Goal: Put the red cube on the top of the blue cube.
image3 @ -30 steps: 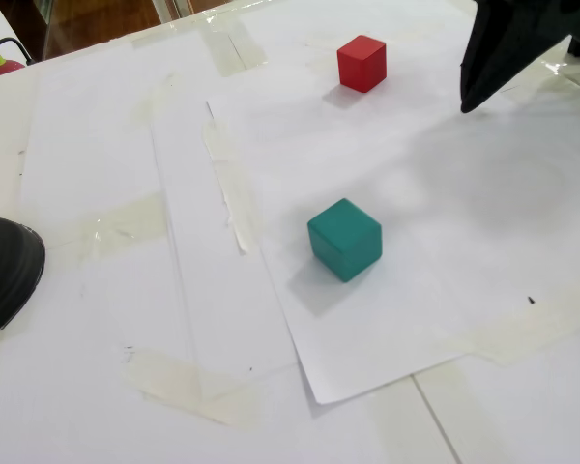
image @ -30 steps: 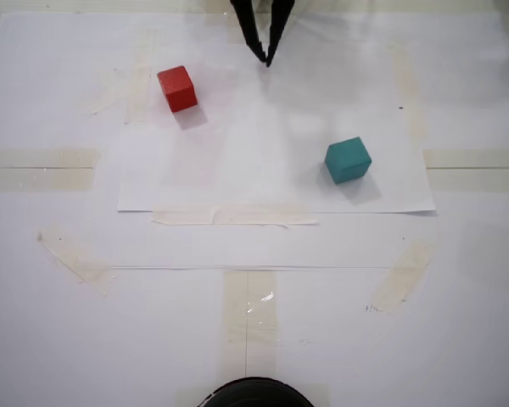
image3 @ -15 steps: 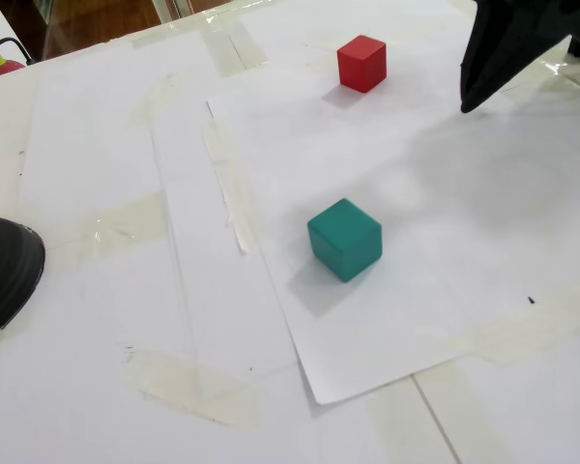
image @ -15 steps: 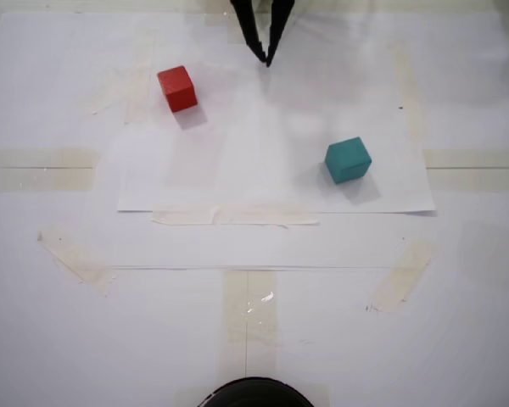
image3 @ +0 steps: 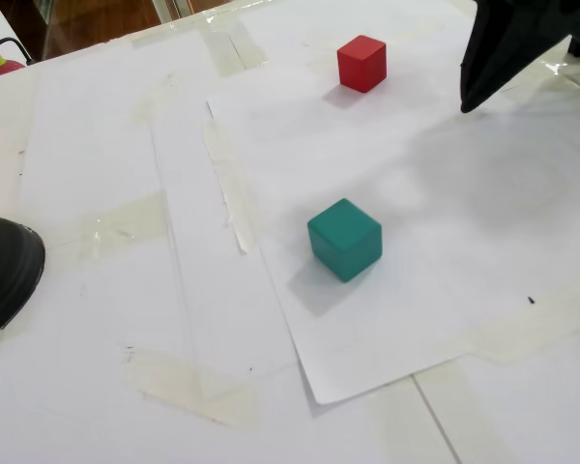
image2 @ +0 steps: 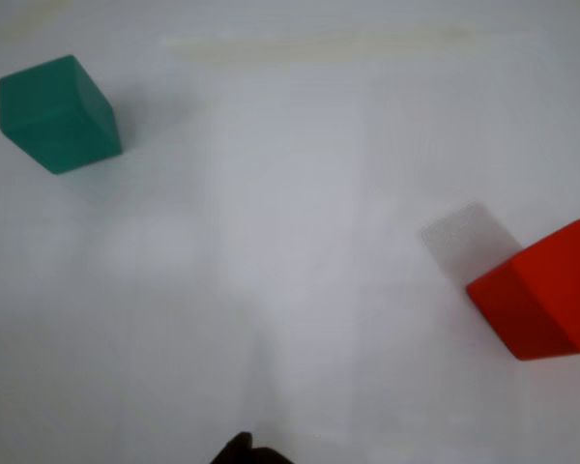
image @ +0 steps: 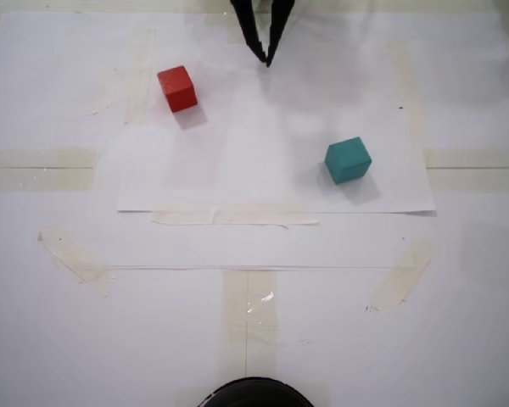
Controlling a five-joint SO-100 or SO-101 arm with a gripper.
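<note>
The red cube (image: 177,88) sits on white paper at the back left in a fixed view; it also shows in the other fixed view (image3: 362,63) and at the right edge of the wrist view (image2: 541,295). The blue cube (image: 349,159), teal in colour, sits apart from it to the right and nearer the front (image3: 345,239), at the wrist view's upper left (image2: 58,114). My black gripper (image: 265,58) hangs at the back edge between the two cubes, above the paper, its fingertips together and holding nothing (image3: 467,101). Only its tip shows in the wrist view (image2: 242,451).
White paper sheets (image: 271,182) are taped over the table with several tape strips. A black rounded object (image: 254,394) sits at the front edge, also seen at the left of the other fixed view (image3: 5,271). A small red object (image3: 0,66) lies beyond the table's far corner.
</note>
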